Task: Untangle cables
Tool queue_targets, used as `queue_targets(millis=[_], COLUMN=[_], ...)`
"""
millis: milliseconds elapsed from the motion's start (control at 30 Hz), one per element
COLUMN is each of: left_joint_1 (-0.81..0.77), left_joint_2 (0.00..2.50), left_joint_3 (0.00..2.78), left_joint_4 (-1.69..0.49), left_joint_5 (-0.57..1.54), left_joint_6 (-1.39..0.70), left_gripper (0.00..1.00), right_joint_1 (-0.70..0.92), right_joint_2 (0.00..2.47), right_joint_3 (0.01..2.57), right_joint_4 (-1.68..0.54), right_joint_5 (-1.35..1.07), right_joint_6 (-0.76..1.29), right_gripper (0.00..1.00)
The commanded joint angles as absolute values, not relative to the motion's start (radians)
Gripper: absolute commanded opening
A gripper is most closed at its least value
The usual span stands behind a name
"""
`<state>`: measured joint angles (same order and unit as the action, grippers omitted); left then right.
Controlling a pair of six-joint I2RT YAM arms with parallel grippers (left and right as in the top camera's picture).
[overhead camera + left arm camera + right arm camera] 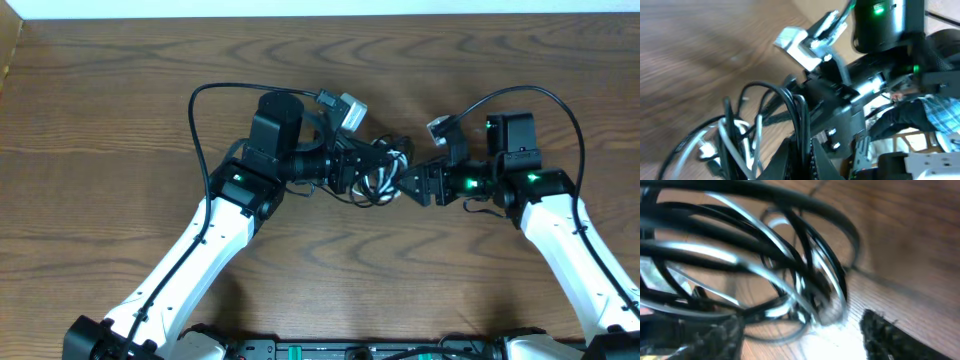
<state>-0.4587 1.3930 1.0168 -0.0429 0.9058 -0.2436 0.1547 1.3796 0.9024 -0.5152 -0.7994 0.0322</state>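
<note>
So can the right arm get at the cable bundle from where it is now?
Probably yes. The right gripper stands open right beside the cables, which fill its wrist view between the fingers. The left gripper holds the other side, shut on them.

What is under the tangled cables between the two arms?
Bare wooden table shows through the loops of the cables. The patch beneath the densest knot, and where the left gripper overlaps them, is covered.
</note>
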Motion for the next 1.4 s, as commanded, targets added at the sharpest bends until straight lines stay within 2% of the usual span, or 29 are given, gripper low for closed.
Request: queue_targets(millis=[0,33,100,133,200,267,333,367,400,500,567,600,733,933,967,1000,1033,1067,1100,1167,1200,1233,1367], left_joint_1=[-0.456,-0.456,-0.456,-0.456,-0.456,-0.455,-0.455,-0.455,-0.455,-0.455,-0.455,-0.455,-0.455,-0.455,-0.455,-0.455,-0.455,-0.455,-0.455,-0.455,-0.455,-0.456,-0.469], left_joint_2=[1.378,1.378,1.378,1.378,1.378,1.379,1.379,1.380,1.381,1.388,1.390,1.390,1.390,1.390,1.390,1.390,1.390,1.390,1.390,1.390,1.390,1.390,1.399], left_joint_3=[1.027,1.027,1.027,1.027,1.027,1.027,1.027,1.027,1.027,1.027,1.027,1.027,1.027,1.027,1.027,1.027,1.027,1.027,1.027,1.027,1.027,1.027,1.027], left_joint_4=[0.004,0.015,0.034,0.041,0.047,0.028,-0.054,-0.163,-0.229,-0.353,-0.415,-0.434,-0.468,-0.443,-0.431,-0.416,-0.396,-0.380,-0.360,-0.336,-0.330,-0.329,-0.340], left_joint_5=[0.997,1.022,1.074,1.095,1.113,1.078,0.945,0.749,0.616,0.373,0.300,0.302,0.307,0.494,0.524,0.562,0.606,0.645,0.689,0.711,0.710,0.708,0.648], left_joint_6=[-0.328,-0.342,-0.363,-0.365,-0.364,-0.343,-0.287,-0.239,-0.235,-0.237,-0.237,-0.249,-0.296,-0.301,-0.301,-0.301,-0.302,-0.301,-0.302,-0.316,-0.320,-0.320,-0.369], left_gripper=[0.08,0.08,0.07,0.08,0.08,0.08,0.32,0.50,0.58,0.67,0.83,0.86,0.87,0.87,0.84,0.66,0.42,0.26,0.21,0.20,0.21,0.28,0.31], right_joint_1=[0.190,0.195,0.198,0.198,0.198,0.198,0.197,0.197,0.197,0.197,0.196,0.196,0.196,0.196,0.196,0.196,0.196,0.196,0.196,0.196,0.196,0.196,0.196], right_joint_2=[1.367,1.367,1.367,1.367,1.367,1.367,1.367,1.367,1.367,1.367,1.367,1.367,1.367,1.367,1.367,1.367,1.367,1.367,1.367,1.367,1.367,1.367,1.367], right_joint_3=[0.911,0.911,0.911,0.911,0.911,0.911,0.911,0.911,0.911,0.911,0.911,0.911,0.911,0.911,0.911,0.911,0.911,0.911,0.911,0.911,0.911,0.911,0.911], right_joint_4=[-0.490,-0.467,-0.408,-0.387,-0.351,-0.358,-0.377,-0.386,-0.384,-0.369,-0.365,-0.368,-0.374,-0.370,-0.370,-0.370,-0.371,-0.371,-0.371,-0.371,-0.371,-0.371,-0.371], right_joint_5=[-0.818,-0.814,-0.813,-0.813,-0.772,-0.738,-0.739,-0.789,-0.840,-0.879,-0.835,-0.762,-0.669,-0.694,-0.703,-0.709,-0.709,-0.709,-0.709,-0.709,-0.709,-0.709,-0.709], right_joint_6=[0.021,0.021,0.021,0.021,0.065,0.120,0.150,0.163,0.163,0.164,0.193,0.258,0.349,0.389,0.388,0.389,0.388,0.388,0.388,0.388,0.388,0.388,0.388], right_gripper=[0.76,0.75,0.55,0.43,0.01,0.01,0.01,0.01,0.01,0.01,0.01,0.01,0.01,0.01,0.01,0.01,0.01,0.01,0.01,0.01,0.01,0.01,0.01])
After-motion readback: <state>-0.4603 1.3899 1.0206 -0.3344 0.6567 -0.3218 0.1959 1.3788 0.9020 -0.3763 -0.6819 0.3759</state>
